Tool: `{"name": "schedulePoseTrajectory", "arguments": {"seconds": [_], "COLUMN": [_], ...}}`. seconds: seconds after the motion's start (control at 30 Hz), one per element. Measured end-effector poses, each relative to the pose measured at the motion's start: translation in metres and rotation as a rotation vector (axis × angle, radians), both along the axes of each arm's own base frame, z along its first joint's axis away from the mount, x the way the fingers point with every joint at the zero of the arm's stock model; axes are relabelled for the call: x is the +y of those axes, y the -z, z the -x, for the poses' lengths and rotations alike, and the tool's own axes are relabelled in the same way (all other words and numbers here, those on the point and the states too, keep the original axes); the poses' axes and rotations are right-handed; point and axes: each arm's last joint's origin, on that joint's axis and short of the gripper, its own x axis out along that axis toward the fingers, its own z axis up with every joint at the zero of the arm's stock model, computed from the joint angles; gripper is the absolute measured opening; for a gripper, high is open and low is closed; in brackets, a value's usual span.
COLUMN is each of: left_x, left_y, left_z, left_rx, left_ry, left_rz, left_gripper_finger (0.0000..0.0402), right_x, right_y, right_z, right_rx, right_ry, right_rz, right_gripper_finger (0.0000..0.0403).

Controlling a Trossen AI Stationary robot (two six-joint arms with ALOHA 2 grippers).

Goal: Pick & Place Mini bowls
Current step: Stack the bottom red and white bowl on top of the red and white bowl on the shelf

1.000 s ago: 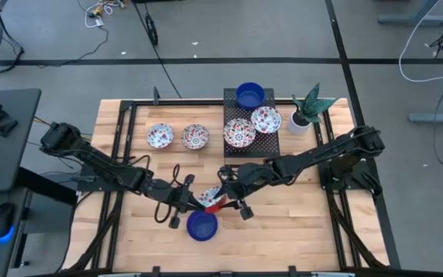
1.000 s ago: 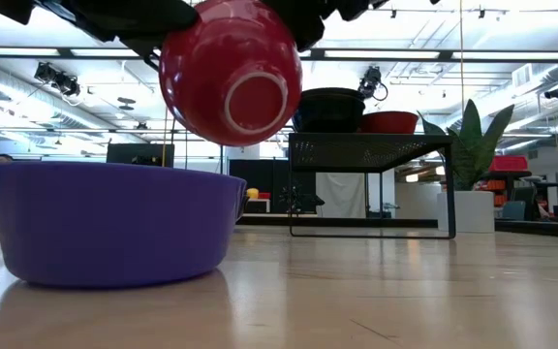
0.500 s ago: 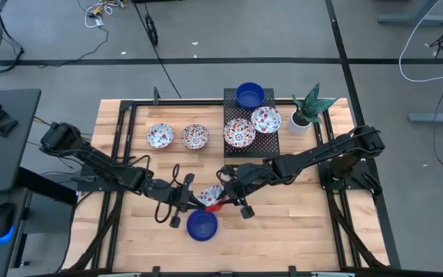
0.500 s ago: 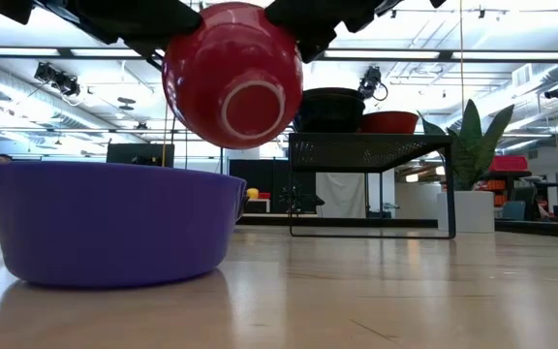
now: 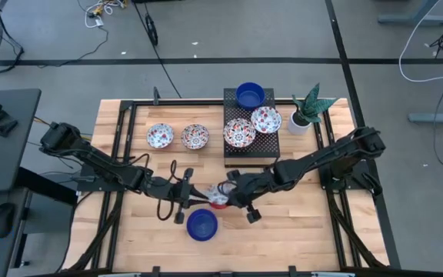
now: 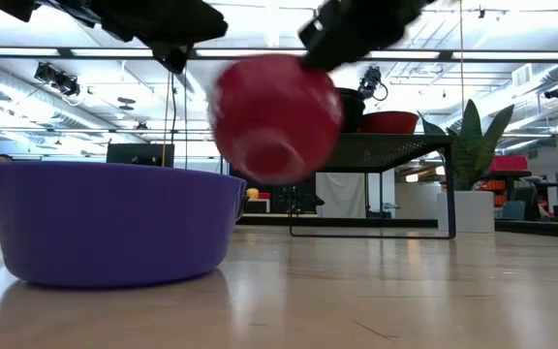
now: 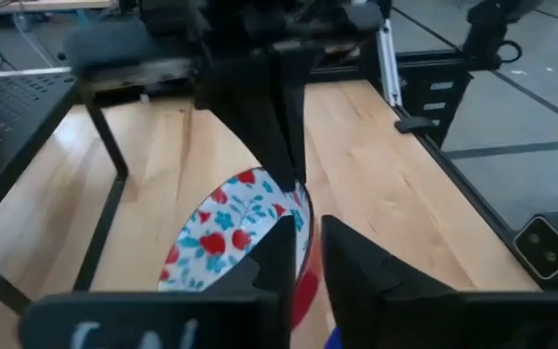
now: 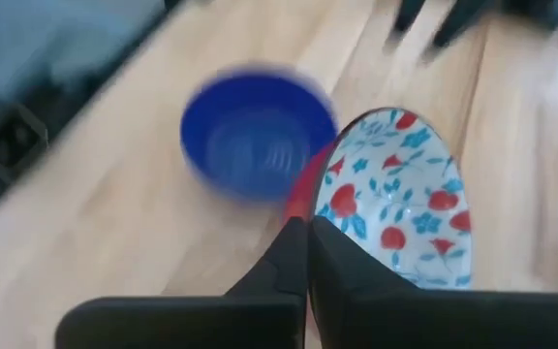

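A mini bowl, floral inside and red outside (image 6: 274, 116), hangs tipped above the table between both grippers. My right gripper (image 8: 307, 242) is shut on it. My left gripper (image 7: 313, 247) stands slightly open, with the bowl's rim (image 7: 303, 208) showing in the gap between its fingers. A blue mini bowl (image 5: 201, 225) sits on its base on the table, below and nearer. Two floral bowls (image 5: 160, 136) (image 5: 194, 137) rest on the wood at the far left. My right gripper pinches the floral bowl's rim (image 8: 316, 208), one finger on the red outside and one on the patterned inside. It comes slanting down from the table's right. The bowl is lifted clear and tipped, its foot (image 6: 260, 150) turned toward the near edge. My left gripper: whether its fingers touch the rim, I cannot tell.
A black rack (image 5: 250, 150) at the far middle carries a blue bowl (image 5: 250, 95) and two floral bowls (image 5: 239, 132) (image 5: 266, 119). A white plant pot (image 5: 300, 123) stands to its right. Bare wood lies to the right of the blue bowl on the table.
My right gripper has tipped downward and come onto the floral bowl's rim. The bowl has shifted toward the table's right, sunk a little and drawn away from my left gripper, which has moved a little toward the table's far side and begun to open.
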Motion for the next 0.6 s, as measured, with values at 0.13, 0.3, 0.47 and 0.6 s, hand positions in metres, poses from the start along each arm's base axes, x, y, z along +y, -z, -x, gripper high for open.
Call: {"name": "schedulePoseTrajectory", "arguments": {"seconds": [0.13,0.3,0.47,0.6], "left_x": [0.002,0.003,0.003,0.003], "left_y": [0.000,0.001,0.003,0.004], "left_z": [-0.001,-0.001,0.000,0.000], "left_rx": [0.003,0.012,0.030,0.035], "left_ry": [-0.012,-0.018,-0.015,-0.015], "left_rz": [-0.002,-0.002,-0.009,-0.011], "left_gripper_finger": [0.0089,0.0110,0.0110,0.0108], "right_x": [0.007,0.021,0.042,0.061], "right_y": [0.004,0.020,0.019,0.002], "right_z": [0.007,0.024,0.051,0.085], "right_rx": [0.045,0.134,0.251,0.278], "right_ry": [0.038,0.068,0.104,0.139], "right_rz": [0.040,0.114,0.139,0.149], "right_gripper_finger": [0.0001,0.0001,0.0001,0.0000]}}
